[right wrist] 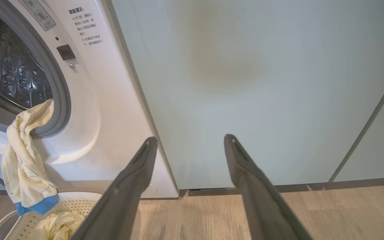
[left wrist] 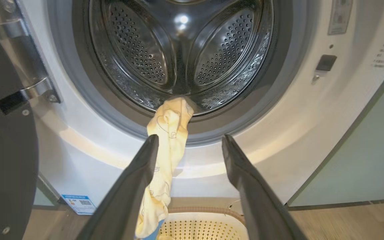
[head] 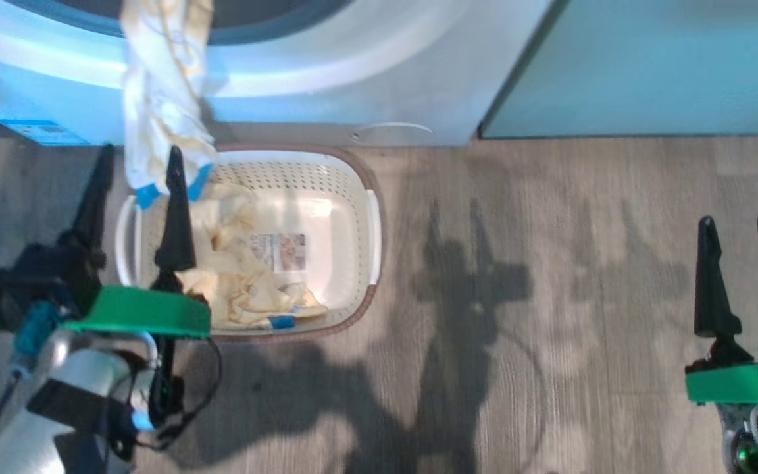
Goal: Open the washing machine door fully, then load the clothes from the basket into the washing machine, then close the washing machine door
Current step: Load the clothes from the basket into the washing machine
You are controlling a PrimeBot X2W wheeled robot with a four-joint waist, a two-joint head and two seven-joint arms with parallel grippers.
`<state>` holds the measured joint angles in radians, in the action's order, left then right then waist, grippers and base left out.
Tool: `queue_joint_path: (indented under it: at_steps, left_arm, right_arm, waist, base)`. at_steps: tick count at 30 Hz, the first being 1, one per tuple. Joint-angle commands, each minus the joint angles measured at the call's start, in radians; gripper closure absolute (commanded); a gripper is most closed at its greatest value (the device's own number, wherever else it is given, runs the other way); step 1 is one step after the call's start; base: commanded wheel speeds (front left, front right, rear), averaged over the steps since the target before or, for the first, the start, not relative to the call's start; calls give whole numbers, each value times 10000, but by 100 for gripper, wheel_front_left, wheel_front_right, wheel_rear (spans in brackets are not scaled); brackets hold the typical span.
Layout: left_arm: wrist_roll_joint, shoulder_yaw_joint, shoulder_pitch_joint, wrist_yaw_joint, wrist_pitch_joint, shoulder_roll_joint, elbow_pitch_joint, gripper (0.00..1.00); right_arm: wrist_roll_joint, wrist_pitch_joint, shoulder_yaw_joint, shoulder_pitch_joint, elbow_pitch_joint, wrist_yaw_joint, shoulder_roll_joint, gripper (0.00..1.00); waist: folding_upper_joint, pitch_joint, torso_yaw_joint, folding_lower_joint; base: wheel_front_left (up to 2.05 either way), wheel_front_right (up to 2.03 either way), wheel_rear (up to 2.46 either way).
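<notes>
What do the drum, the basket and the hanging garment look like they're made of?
Drum: apparently polished steel, perforated and mirror-shiny. Basket: likely matte cream plastic, moulded holes, brown rim. Hanging garment: soft pale yellow fabric, possibly cotton; it drapes limply.

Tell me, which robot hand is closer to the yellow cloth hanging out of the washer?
Left. The left gripper is right beside the hanging yellow cloth, above the basket. The right gripper is far off to the side, over the floor.
</notes>
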<state>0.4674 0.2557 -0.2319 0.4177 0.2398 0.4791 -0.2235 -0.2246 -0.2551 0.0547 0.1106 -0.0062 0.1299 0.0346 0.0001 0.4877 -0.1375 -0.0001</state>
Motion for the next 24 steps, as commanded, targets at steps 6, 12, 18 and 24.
queue_joint_path:
  at_steps: [6, 12, 18, 24]
  left_arm:
    - [-63, -266, 412, 29, 186, -214, 120, 0]
    - [-51, -197, 751, -229, 210, -552, 610, 0]
    - [-9, -257, 791, -393, 216, -734, 887, 0]
    - [1, -287, 753, -542, 218, -821, 969, 0]
  right_arm:
    - [269, -67, -268, -335, -60, 8, 156, 0]
    - [309, -67, -395, -570, 135, 8, 156, 0]
    - [309, -67, -557, -617, 225, 8, 156, 0]
    - [308, -67, -634, -613, 262, 8, 156, 0]
  waist:
    - [-1, -787, 504, 1]
    - [-1, -1193, 594, 1]
    - [-1, -1324, 563, 1]
    - [-1, -1352, 531, 1]
  base:
    - [0, 0, 0]
    - [0, 0, 0]
    - [0, 0, 0]
    - [0, 0, 0]
